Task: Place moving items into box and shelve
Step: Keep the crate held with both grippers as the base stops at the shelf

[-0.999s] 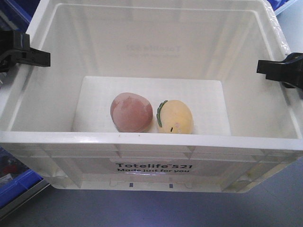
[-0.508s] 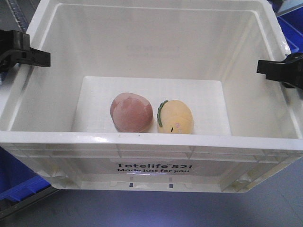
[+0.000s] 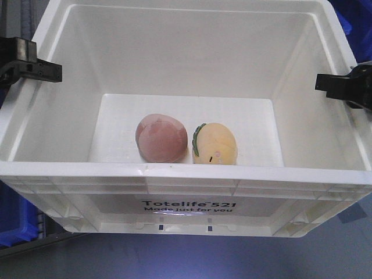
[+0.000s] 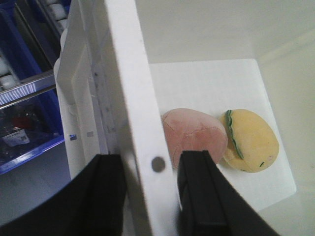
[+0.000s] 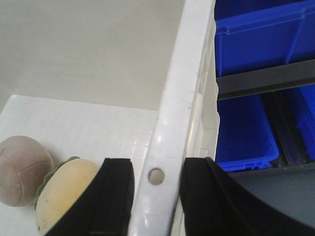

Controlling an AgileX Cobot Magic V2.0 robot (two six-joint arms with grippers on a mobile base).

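The white box (image 3: 186,171), printed "Totelife 521", fills the front view. The pink-brown ball (image 3: 161,137) and the yellow egg toy with a green edge (image 3: 214,143) lie touching on its floor near the front wall. My left gripper (image 3: 35,68) is shut on the box's left rim (image 4: 128,88), one finger inside and one outside (image 4: 150,196). My right gripper (image 3: 343,87) is shut on the right rim (image 5: 187,73) in the same way (image 5: 155,201). The ball (image 4: 194,135) and the egg (image 5: 69,189) show beside the inner fingers.
Blue bins (image 5: 256,44) sit on grey rack bars (image 5: 266,78) just right of the box. Another blue bin (image 4: 29,123) and white rollers (image 4: 54,7) lie to its left. A blue bin (image 3: 14,215) shows under the box's front left corner.
The box and both grippers stay fixed in the view while the surroundings shift. The blue bin at the lower left has slid further left. The toys have not moved inside the box.
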